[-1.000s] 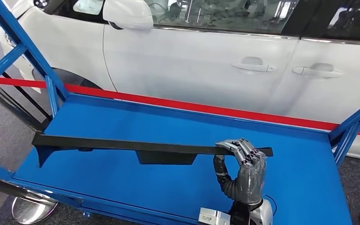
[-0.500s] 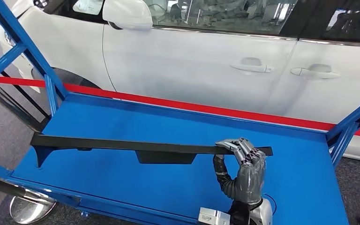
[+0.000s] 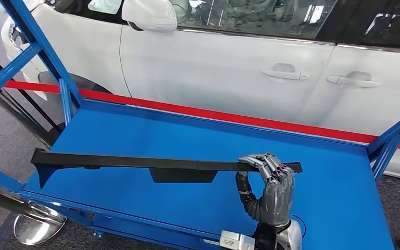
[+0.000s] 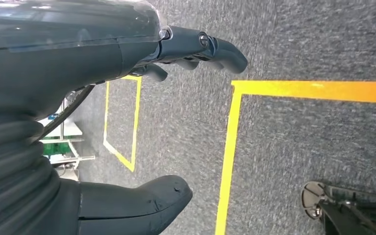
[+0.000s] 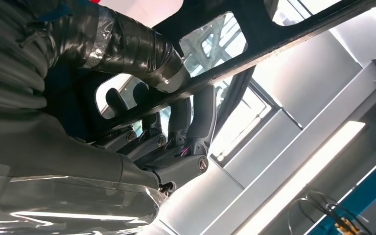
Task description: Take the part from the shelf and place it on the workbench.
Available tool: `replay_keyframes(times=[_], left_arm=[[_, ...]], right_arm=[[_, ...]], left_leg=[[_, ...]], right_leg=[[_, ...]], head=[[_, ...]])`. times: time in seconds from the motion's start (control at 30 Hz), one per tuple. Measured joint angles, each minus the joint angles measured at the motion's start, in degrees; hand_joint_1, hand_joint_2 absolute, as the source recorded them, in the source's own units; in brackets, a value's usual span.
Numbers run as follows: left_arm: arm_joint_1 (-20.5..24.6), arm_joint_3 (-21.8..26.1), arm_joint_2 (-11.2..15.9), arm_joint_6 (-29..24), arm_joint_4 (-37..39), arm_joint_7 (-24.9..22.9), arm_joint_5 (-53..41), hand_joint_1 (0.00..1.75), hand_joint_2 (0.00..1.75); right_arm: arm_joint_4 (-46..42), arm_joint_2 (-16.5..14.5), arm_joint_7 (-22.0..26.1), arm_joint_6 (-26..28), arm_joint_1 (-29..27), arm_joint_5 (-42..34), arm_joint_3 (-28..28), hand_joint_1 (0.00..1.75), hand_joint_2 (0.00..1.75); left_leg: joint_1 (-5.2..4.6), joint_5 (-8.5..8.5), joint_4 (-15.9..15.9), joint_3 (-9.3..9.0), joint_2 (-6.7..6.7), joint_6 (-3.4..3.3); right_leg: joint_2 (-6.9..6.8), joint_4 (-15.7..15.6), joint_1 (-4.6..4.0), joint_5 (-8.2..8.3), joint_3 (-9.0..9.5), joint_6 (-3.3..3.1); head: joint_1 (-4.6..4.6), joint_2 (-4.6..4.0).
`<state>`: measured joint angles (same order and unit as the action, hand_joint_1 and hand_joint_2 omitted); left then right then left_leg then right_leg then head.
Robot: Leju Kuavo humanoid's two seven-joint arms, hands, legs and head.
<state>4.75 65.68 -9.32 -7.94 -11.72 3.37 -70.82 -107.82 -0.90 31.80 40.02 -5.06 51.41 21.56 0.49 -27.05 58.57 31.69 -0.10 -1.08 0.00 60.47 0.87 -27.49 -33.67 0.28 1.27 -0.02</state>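
A long black trim part (image 3: 135,161) stretches level above the blue workbench top (image 3: 187,135). My right hand (image 3: 271,185) grips its right end from below, fingers curled over the strip. In the right wrist view the same fingers (image 5: 186,122) wrap the dark bar (image 5: 254,54), the thumb on its other side. My left hand (image 4: 127,117) hangs over grey carpet, fingers apart, holding nothing.
A white car (image 3: 239,57) stands just behind the bench, beyond a red rail (image 3: 213,117). Blue frame posts (image 3: 36,57) rise at the left and at the right (image 3: 396,135). Yellow floor lines (image 4: 235,147) mark the carpet below.
The whole view has shifted slightly, so the camera moved. The part and my right hand keep the same hold over the bench.
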Motion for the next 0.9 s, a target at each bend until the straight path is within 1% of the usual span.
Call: replay_keyframes(times=[0.03, 0.07, 0.1, 0.13, 0.17, 0.2, 0.27, 0.3, 0.33, 0.37, 0.4, 0.43, 0.47, 0.5, 0.53, 0.57, 0.63, 0.67, 0.7, 0.73, 0.77, 0.8, 0.83, 0.87, 0.9], left_arm=[[0.01, 0.00, -0.03, -0.01, 0.00, 0.00, 0.00, 0.00, 1.75], [0.03, 0.00, -0.04, -0.01, 0.00, 0.00, 0.00, 0.00, 1.75], [0.05, 0.00, -0.02, -0.02, 0.00, 0.00, 0.00, 0.00, 1.75], [0.07, 0.00, 0.01, -0.02, 0.00, 0.00, 0.00, 0.00, 1.75], [0.09, 0.00, 0.04, -0.02, 0.00, 0.00, 0.00, 0.00, 1.75], [0.10, 0.00, 0.07, -0.02, 0.00, 0.00, 0.00, 0.00, 1.75], [0.06, 0.00, 0.06, -0.02, 0.00, 0.00, -0.01, 0.00, 1.75], [0.01, 0.00, 0.05, -0.02, 0.00, 0.00, -0.02, 0.00, 1.75], [-0.05, 0.00, 0.04, -0.02, 0.00, 0.00, -0.02, 0.00, 1.75], [-0.10, 0.00, 0.06, -0.02, 0.00, 0.00, -0.02, 0.00, 1.75], [-0.12, 0.00, 0.12, -0.03, 0.00, 0.00, -0.01, 0.00, 1.75], [-0.10, 0.00, 0.16, -0.03, 0.00, 0.00, -0.01, 0.00, 1.75], [-0.03, 0.00, 0.21, -0.04, 0.00, 0.00, -0.01, 0.00, 1.75], [0.03, 0.00, 0.23, -0.04, 0.00, 0.00, 0.00, 0.00, 1.75], [0.06, 0.00, 0.23, -0.04, 0.00, 0.00, 0.00, 0.00, 1.75], [0.08, 0.00, 0.23, -0.04, 0.00, 0.00, 0.00, 0.00, 1.75], [0.05, 0.00, 0.22, -0.04, 0.00, -0.01, -0.01, 0.00, 1.75], [0.06, 0.00, 0.22, -0.04, 0.00, -0.02, -0.02, 0.00, 1.75], [0.08, 0.00, 0.22, -0.04, 0.00, -0.02, -0.02, 0.00, 1.75], [0.11, 0.00, 0.22, -0.04, 0.00, -0.02, -0.02, 0.00, 1.75], [0.12, 0.00, 0.22, -0.04, 0.00, -0.02, -0.02, 0.00, 1.75], [0.12, 0.00, 0.23, -0.04, 0.00, -0.02, -0.02, 0.00, 1.75], [0.10, 0.00, 0.23, -0.04, 0.00, -0.02, -0.02, 0.00, 1.75], [0.06, 0.01, 0.23, -0.04, 0.00, -0.02, -0.02, 0.00, 1.75], [0.04, 0.01, 0.22, -0.04, 0.00, -0.02, -0.02, 0.00, 1.75]], right_arm=[[0.00, 0.00, 0.00, 0.00, 0.06, -0.01, 0.01, 1.75, 1.75], [0.00, 0.00, 0.01, 0.00, 0.07, -0.02, 0.01, 1.75, 1.75], [-0.01, 0.00, 0.01, 0.00, 0.09, -0.02, 0.02, 1.75, 1.75], [-0.01, 0.00, 0.01, 0.00, 0.10, -0.03, 0.02, 1.75, 1.75], [-0.02, -0.01, 0.02, 0.00, 0.13, -0.03, 0.03, 1.75, 1.75], [-0.02, -0.01, 0.03, 0.00, 0.15, -0.04, 0.05, 1.75, 1.75], [-0.02, -0.02, 0.02, 0.00, 0.18, -0.09, 0.09, 1.75, 1.75], [-0.01, -0.02, 0.02, 0.00, 0.18, -0.11, 0.10, 1.75, 1.75], [0.00, -0.02, 0.01, 0.00, 0.18, -0.15, 0.11, 1.75, 1.75], [0.01, -0.02, 0.01, 0.00, 0.18, -0.21, 0.11, 1.75, 1.75], [0.02, -0.02, 0.01, 0.00, 0.19, -0.28, 0.12, 1.75, 1.75], [0.02, -0.02, 0.01, 0.00, 0.21, -0.36, 0.13, 1.75, 1.75], [0.02, -0.02, -0.01, 0.00, 0.26, -0.42, 0.14, 1.75, 1.75], [0.02, -0.02, -0.03, 0.00, 0.33, -0.45, 0.17, 1.75, 1.75], [0.02, -0.01, -0.05, 0.00, 0.41, -0.48, 0.22, 1.75, 1.75], [0.02, -0.01, -0.08, 0.00, 0.47, -0.49, 0.27, 1.75, 1.75], [0.02, -0.01, -0.15, 0.00, 0.55, -0.51, 0.35, 1.75, 1.75], [0.02, -0.01, -0.20, 0.00, 0.58, -0.53, 0.35, 1.75, 1.75], [0.03, 0.00, -0.23, 0.00, 0.61, -0.56, 0.36, 1.75, 1.75], [0.04, 0.00, -0.26, 0.00, 0.64, -0.59, 0.36, 1.75, 1.75], [0.05, 0.01, -0.28, 0.00, 0.66, -0.61, 0.36, 1.75, 1.75], [0.08, 0.02, -0.30, 0.00, 0.67, -0.62, 0.36, 1.75, 1.75], [0.09, 0.03, -0.32, 0.00, 0.66, -0.63, 0.36, 1.75, 1.75], [0.10, 0.05, -0.34, 0.00, 0.66, -0.63, 0.36, 1.75, 1.75], [0.11, 0.06, -0.35, 0.00, 0.67, -0.63, 0.36, 1.75, 1.75]], left_leg=[[-0.07, 0.01, 0.04, 0.11, -0.01, 0.35], [-0.13, 0.07, 0.01, 0.18, -0.01, 0.74], [-0.07, 0.05, 0.02, 0.23, -0.01, 1.08], [-0.02, -0.29, 0.35, 0.35, 0.00, 1.39], [0.04, -1.25, 1.54, 0.81, 0.00, 1.68], [0.13, -2.85, 3.88, 1.78, 0.00, 1.94], [0.29, -6.79, 11.07, 4.85, 0.01, 2.40], [0.38, -8.00, 14.22, 6.21, 0.02, 2.59], [0.47, -8.17, 15.72, 6.76, 0.02, 2.73], [0.57, -7.23, 15.04, 6.28, 0.03, 2.82], [0.67, -5.43, 12.20, 4.71, 0.03, 2.86], [0.77, -3.59, 8.19, 2.62, 0.03, 2.83], [0.72, -2.27, 4.41, 0.80, 0.01, 2.68], [0.65, -1.52, 1.78, -0.42, -0.04, 2.42], [0.52, -1.36, 0.49, -0.87, -0.09, 2.10], [0.33, -1.35, 0.24, -0.80, -0.14, 1.70], [0.37, -0.83, -0.01, -0.69, -0.11, 0.71], [0.43, -0.50, -0.20, -0.68, -0.04, 0.19], [0.51, -0.18, -0.40, -0.60, 0.02, -0.29], [0.47, 0.06, -0.45, -0.43, 0.08, -0.63], [0.37, 0.22, -0.44, -0.14, 0.09, -0.85], [0.24, 0.36, -0.40, 0.13, 0.09, -0.98], [0.08, 0.45, -0.35, 0.33, 0.09, -1.05], [-0.07, 0.51, -0.32, 0.43, 0.08, -1.07], [-0.21, 0.54, -0.30, 0.43, 0.06, -1.06]], right_leg=[[0.01, -1.09, -0.18, 0.03, 0.40, -0.30], [0.03, -1.23, -0.31, 0.17, 0.31, -0.51], [0.00, -1.44, -0.18, 0.36, 0.30, -0.81], [-0.06, -1.73, -0.03, 0.56, 0.37, -1.11], [-0.15, -2.03, 0.16, 0.78, 0.44, -1.44], [-0.27, -2.26, 0.34, 0.97, 0.47, -1.70], [-0.43, -2.26, 0.31, 1.11, 0.24, -1.95], [-0.48, -2.17, 0.30, 1.15, 0.07, -1.96], [-0.51, -2.04, 0.31, 1.18, -0.08, -1.96], [-0.51, -1.88, 0.34, 1.19, -0.21, -1.92], [-0.50, -1.71, 0.38, 1.19, -0.28, -1.86], [-0.49, -1.53, 0.42, 1.19, -0.33, -1.72], [-0.47, -1.29, 0.33, 1.16, -0.43, -1.45], [-0.43, -1.17, 0.23, 1.20, -0.53, -1.10], [-0.40, -1.14, 0.11, 1.30, -0.62, -0.70], [-0.37, -1.22, 0.02, 1.46, -0.67, -0.29], [-0.33, -1.26, 0.18, 1.50, -0.73, 0.39], [-0.31, -0.53, 0.29, 0.80, -1.05, 0.65], [-0.28, 1.36, 0.37, -0.67, -1.87, 0.82], [-0.26, 4.43, 0.40, -2.71, -3.18, 0.94], [-0.24, 8.16, 0.39, -4.84, -4.81, 1.02], [-0.23, 11.73, 0.37, -6.46, -6.31, 1.07], [-0.23, 13.89, 0.36, -7.07, -7.12, 1.04], [-0.23, 13.96, 0.33, -6.54, -6.89, 0.90], [-0.23, 11.84, 0.22, -5.07, -5.53, 0.62]], head=[[0.00, 0.00], [0.00, 0.00], [0.00, 0.00], [0.00, 0.00], [0.00, 0.00], [-0.01, 0.00], [-0.01, 0.00], [-0.02, 0.00], [-0.01, 0.00], [-0.02, 0.00], [-0.02, 0.00], [-0.01, 0.00], [-0.02, 0.00], [-0.01, 0.00], [-0.01, 0.00], [-0.01, 0.01], [0.00, 0.01], [0.00, 0.01], [0.01, 0.01], [0.01, 0.00], [0.01, 0.00], [0.01, 0.01], [0.00, 0.01], [0.00, 0.01], [0.00, 0.01]])
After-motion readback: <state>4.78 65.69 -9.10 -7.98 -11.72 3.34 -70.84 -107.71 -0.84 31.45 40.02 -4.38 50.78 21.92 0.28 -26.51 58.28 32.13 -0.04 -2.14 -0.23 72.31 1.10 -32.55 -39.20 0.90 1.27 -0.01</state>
